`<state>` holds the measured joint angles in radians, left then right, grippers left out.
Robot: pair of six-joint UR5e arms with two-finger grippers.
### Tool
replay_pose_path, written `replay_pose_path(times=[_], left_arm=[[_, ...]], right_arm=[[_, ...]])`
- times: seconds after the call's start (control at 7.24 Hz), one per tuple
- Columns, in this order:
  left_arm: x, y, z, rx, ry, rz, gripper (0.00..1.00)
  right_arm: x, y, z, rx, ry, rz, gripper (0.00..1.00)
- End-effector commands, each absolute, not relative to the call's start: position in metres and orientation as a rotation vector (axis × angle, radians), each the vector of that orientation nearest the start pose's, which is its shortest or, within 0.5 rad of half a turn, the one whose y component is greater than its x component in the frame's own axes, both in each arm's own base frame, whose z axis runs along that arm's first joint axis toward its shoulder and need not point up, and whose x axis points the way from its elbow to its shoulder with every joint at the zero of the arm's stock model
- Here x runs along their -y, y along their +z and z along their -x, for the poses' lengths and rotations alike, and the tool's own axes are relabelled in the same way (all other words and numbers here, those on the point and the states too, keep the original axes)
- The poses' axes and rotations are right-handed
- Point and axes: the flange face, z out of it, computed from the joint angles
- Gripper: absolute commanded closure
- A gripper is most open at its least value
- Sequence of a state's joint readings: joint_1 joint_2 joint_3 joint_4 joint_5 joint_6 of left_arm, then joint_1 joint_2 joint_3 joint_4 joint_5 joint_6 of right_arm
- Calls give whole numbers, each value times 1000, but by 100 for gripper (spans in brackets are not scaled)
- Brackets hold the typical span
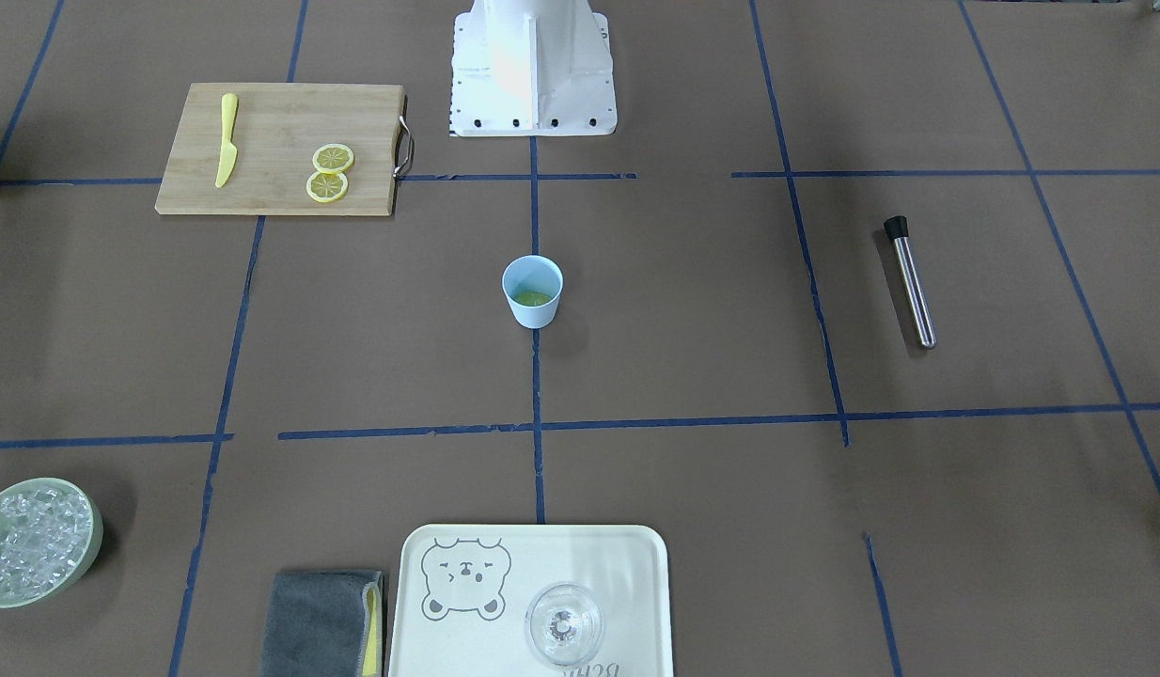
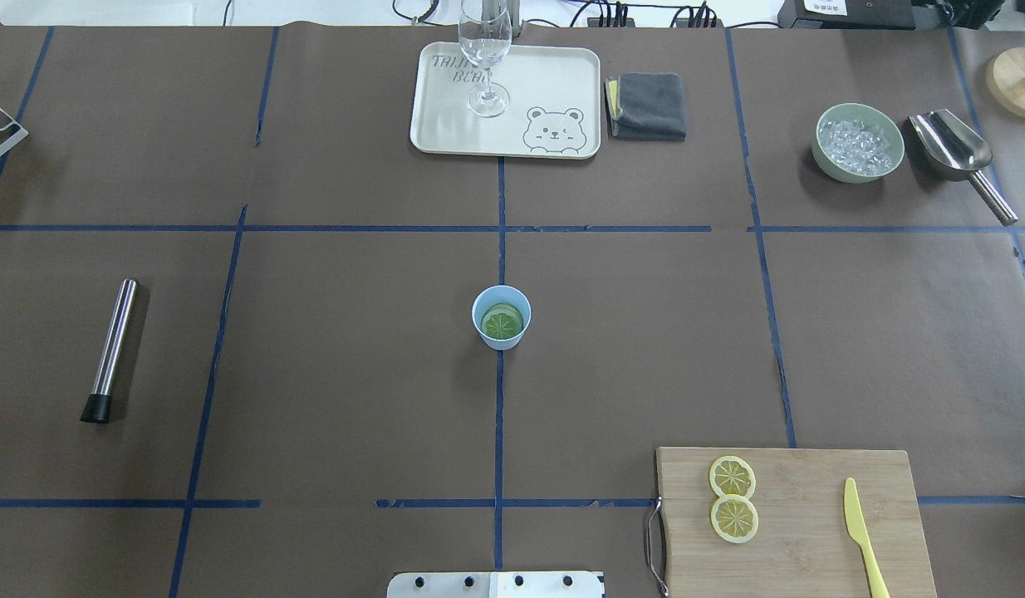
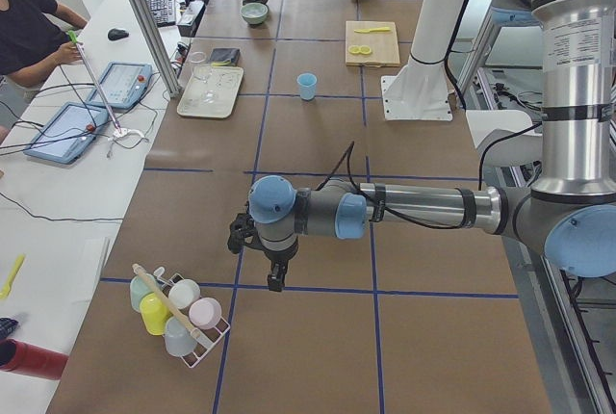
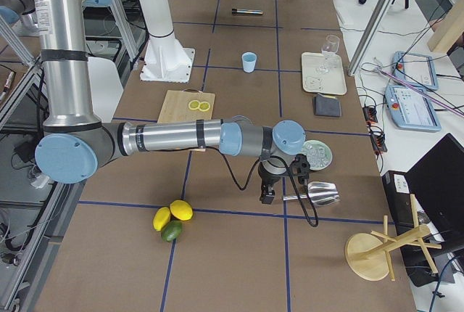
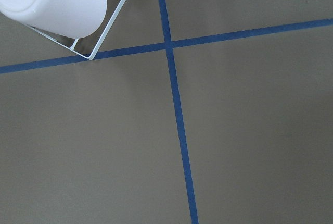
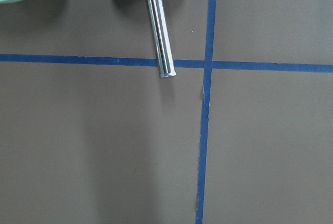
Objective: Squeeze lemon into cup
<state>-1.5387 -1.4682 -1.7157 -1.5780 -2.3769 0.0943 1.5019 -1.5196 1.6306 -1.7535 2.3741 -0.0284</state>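
The light-blue cup (image 2: 501, 317) stands at the table's centre, also in the front view (image 1: 532, 291), with a greenish round slice at its bottom. Two lemon slices (image 2: 733, 477) (image 2: 734, 518) lie side by side on the wooden cutting board (image 2: 811, 498), also in the front view (image 1: 333, 158). My left gripper (image 3: 275, 279) shows only in the exterior left view, far from the cup beside a cup rack; it is open. My right gripper (image 4: 267, 194) shows only in the exterior right view, near the metal scoop; it is open too.
A yellow knife (image 2: 861, 531) lies on the board. A steel muddler (image 2: 110, 349) lies at the left. A tray (image 2: 446, 124) holds a clear glass (image 2: 485, 58). A grey cloth (image 2: 649, 105), an ice bowl (image 2: 860, 175) and a scoop (image 2: 953, 145) are at the far side.
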Motion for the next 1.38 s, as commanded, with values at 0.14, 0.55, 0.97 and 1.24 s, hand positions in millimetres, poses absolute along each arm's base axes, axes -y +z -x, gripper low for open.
replay_pose_path(times=[0.14, 0.55, 0.97, 1.24], left_arm=[[459, 625, 46, -801, 147, -84, 0], [460, 629, 46, -801, 143, -76, 0], [459, 634, 46, -803, 139, -68, 0], [459, 634, 46, -800, 138, -68, 0]], right_arm=[[509, 619, -27, 802, -61, 82, 0], [510, 617, -26, 804, -65, 69, 0], [508, 617, -23, 862, -68, 73, 0], [507, 617, -23, 862, -66, 73, 0]])
